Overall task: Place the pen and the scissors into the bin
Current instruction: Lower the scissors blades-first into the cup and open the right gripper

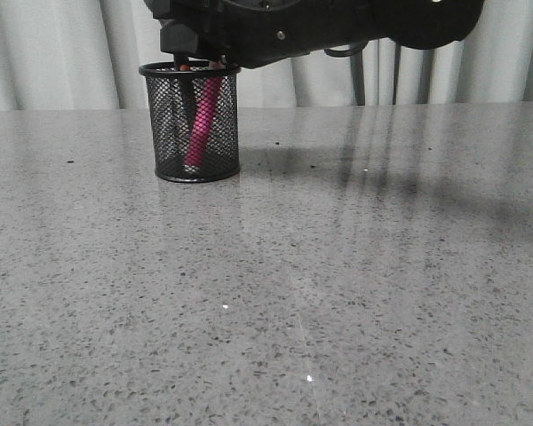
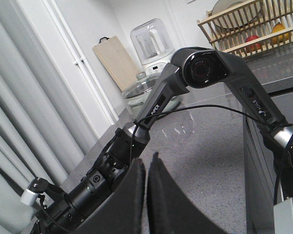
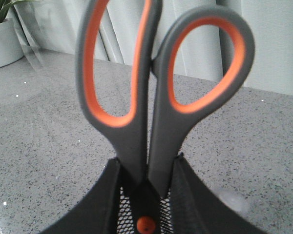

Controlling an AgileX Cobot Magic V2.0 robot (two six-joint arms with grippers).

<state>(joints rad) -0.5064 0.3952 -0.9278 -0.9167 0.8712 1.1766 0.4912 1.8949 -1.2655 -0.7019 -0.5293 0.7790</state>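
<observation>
Right gripper point(image 3: 145, 183) clamps the scissors point(image 3: 156, 87) by the handles, blades down in the bin point(image 1: 193, 122).

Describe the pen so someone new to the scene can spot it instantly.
On the grey speckled table, look at the back left for the black wire-mesh bin under the right gripper. Leaning inside it, seen through the mesh, is the pen: a slim magenta-pink stick, the only brightly coloured thing in the front view.

Pale curtains point(image 1: 62, 53) behind speckled grey countertop point(image 1: 338, 293)
</observation>
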